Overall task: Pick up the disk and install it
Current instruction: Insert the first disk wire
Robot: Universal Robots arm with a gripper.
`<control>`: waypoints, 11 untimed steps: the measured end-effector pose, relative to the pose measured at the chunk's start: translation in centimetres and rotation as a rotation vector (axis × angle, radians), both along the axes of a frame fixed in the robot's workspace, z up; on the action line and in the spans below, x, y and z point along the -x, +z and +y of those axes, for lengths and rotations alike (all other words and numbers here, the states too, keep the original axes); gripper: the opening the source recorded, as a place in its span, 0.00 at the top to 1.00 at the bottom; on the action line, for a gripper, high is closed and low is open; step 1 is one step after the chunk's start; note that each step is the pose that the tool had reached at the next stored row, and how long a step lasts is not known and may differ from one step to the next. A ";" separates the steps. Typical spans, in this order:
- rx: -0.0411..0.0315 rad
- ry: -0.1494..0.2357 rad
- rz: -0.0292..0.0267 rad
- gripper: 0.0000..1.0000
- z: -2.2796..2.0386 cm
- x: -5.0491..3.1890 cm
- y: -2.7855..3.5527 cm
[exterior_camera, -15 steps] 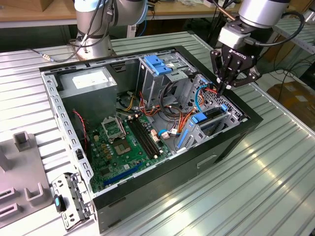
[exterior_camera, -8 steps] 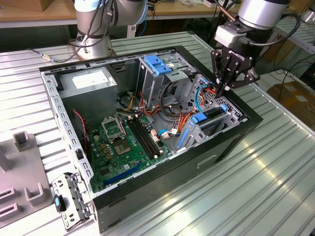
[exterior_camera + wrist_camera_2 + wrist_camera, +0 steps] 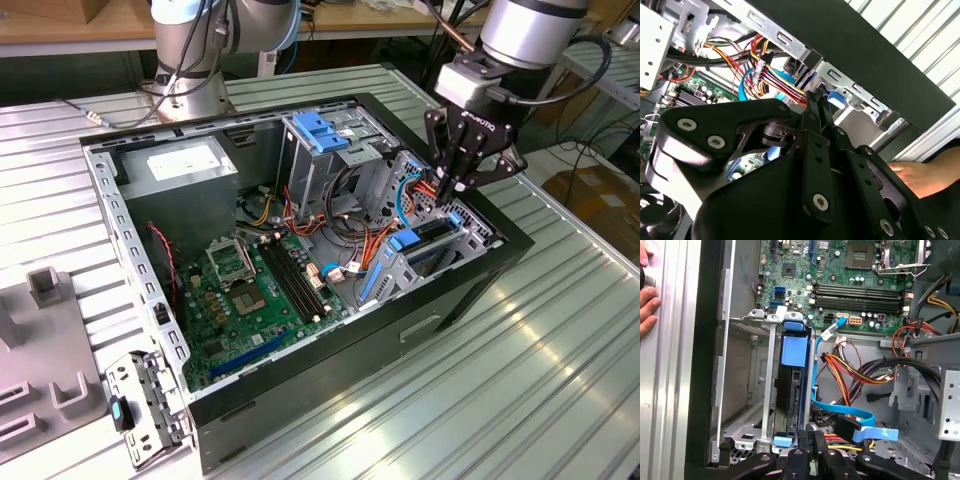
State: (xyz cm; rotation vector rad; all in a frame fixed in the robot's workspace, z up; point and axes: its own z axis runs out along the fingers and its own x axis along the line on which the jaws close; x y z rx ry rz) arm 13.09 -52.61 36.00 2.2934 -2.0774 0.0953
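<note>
The disk (image 3: 796,395) stands on edge in the drive bay at the case's front corner, its blue plastic rails (image 3: 793,347) running along it; in the exterior view the disk (image 3: 430,240) sits in the bay at the case's right end. My gripper (image 3: 447,190) hangs just above that bay, beside the bundle of coloured cables. In both wrist views the black fingers (image 3: 805,437) lie pressed together with nothing between them, tips near one end of the disk's rail. The gripper (image 3: 815,102) is shut and holds nothing.
The open computer case (image 3: 150,290) lies on a ribbed metal table. Inside are the green motherboard (image 3: 250,290), a grey power-supply box (image 3: 180,165), a drive cage with a blue latch plate (image 3: 320,130) and loose cables (image 3: 850,372). A person's hand (image 3: 647,295) rests outside the case wall.
</note>
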 end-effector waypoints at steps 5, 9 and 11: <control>-0.0025 0.008 0.0000 0.84 -0.38 0.41 -0.10; -0.0285 0.010 -0.0002 0.84 -1.14 0.75 -0.39; -0.0360 0.009 -0.0002 0.84 -1.58 0.76 -0.54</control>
